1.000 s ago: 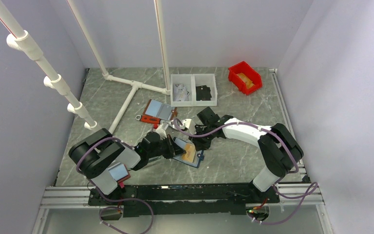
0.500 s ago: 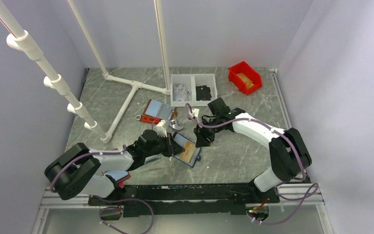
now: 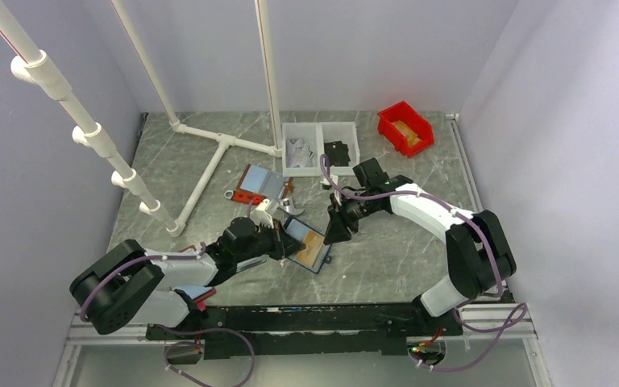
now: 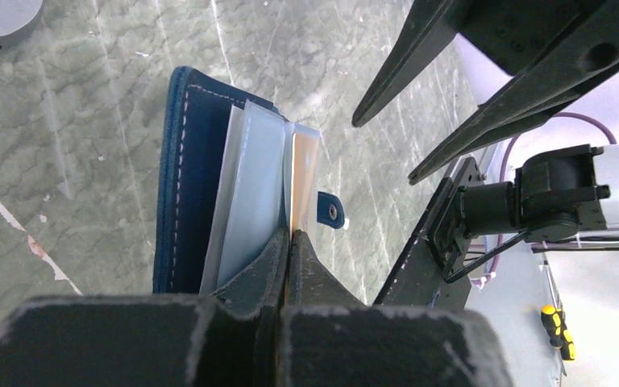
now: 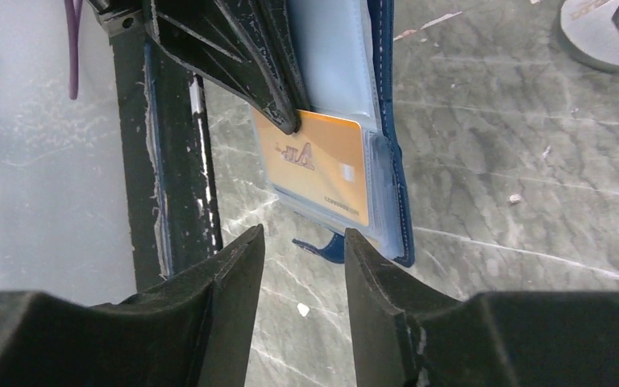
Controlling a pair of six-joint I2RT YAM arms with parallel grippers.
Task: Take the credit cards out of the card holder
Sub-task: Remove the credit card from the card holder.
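- Card holder [image 3: 306, 247]: held open above the surface [image 3: 387, 266] near its centre, between the two claws. Navy cover down, clear pockets up.
- Left claw [image 4: 290, 239]: closed on the holder's pocket edge, holding it up.
- Right claw [image 5: 302, 242]: jaws apart, nothing held, poised close over the strap tab [image 5: 322, 246] side.
- Orange card [image 5: 318, 165]: seated in the outer pocket, directly ahead of the right claw tips. Long axis across the jaw gap, one long edge facing the claw.
- Black card: not discernible.
- Judged next: extraction by the right arm, the nearer to the card's free side. Align the jaws on the card edge, clear of the tab.
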